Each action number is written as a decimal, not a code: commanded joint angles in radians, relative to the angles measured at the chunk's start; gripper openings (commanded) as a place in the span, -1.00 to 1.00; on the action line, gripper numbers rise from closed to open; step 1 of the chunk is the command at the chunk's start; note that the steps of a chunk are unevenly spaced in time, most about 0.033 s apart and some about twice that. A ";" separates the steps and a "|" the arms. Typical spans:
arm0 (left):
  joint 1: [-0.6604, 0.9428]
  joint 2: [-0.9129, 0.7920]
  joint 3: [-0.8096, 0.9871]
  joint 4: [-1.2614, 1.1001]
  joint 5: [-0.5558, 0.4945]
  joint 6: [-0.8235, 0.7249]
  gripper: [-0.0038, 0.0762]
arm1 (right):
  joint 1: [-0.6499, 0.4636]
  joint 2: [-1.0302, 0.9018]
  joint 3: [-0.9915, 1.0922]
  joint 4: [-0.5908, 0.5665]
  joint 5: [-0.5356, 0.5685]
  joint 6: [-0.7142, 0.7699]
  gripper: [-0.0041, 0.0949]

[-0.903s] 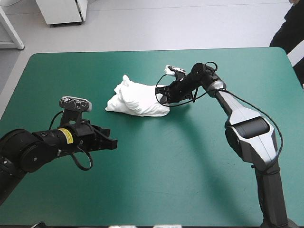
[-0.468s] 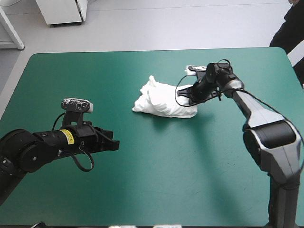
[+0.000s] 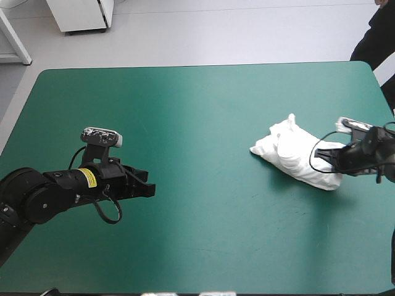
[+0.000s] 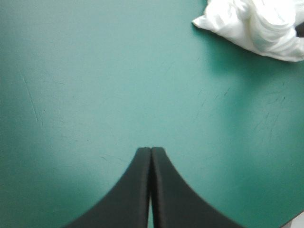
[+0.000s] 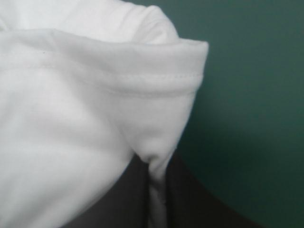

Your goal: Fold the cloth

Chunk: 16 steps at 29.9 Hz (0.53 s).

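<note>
Crumpled white T-shirt (image 3: 295, 154) in right hand (image 3: 326, 163), far right of table (image 3: 185, 92).

Overhead rear view, wrist close-ups, T-shirt (image 3: 295, 154) shared

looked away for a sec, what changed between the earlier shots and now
The right pincer, shut on the T-shirt, has dragged the crumpled heap from the middle of the table toward its right edge, the arm pulling back to that side. Nothing was let go. The left pincer stayed shut, hovering over the table's left part, and the T-shirt is still a crumpled heap.
</note>
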 commanded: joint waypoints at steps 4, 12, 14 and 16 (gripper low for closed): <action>-0.001 -0.013 -0.029 -0.016 -0.048 0.003 -0.93 | -0.223 -0.159 0.086 -0.042 -0.001 -0.059 -0.95; -0.001 -0.013 -0.029 -0.028 -0.048 0.003 -0.93 | -0.339 -0.238 0.178 -0.040 -0.056 -0.046 -0.95; -0.001 -0.013 -0.029 -0.028 -0.048 0.003 -0.93 | -0.339 -0.238 0.178 -0.039 -0.060 -0.048 -0.95; -0.001 -0.013 -0.029 -0.026 -0.048 0.003 -0.93 | -0.339 -0.238 0.178 -0.055 -0.055 -0.052 -0.90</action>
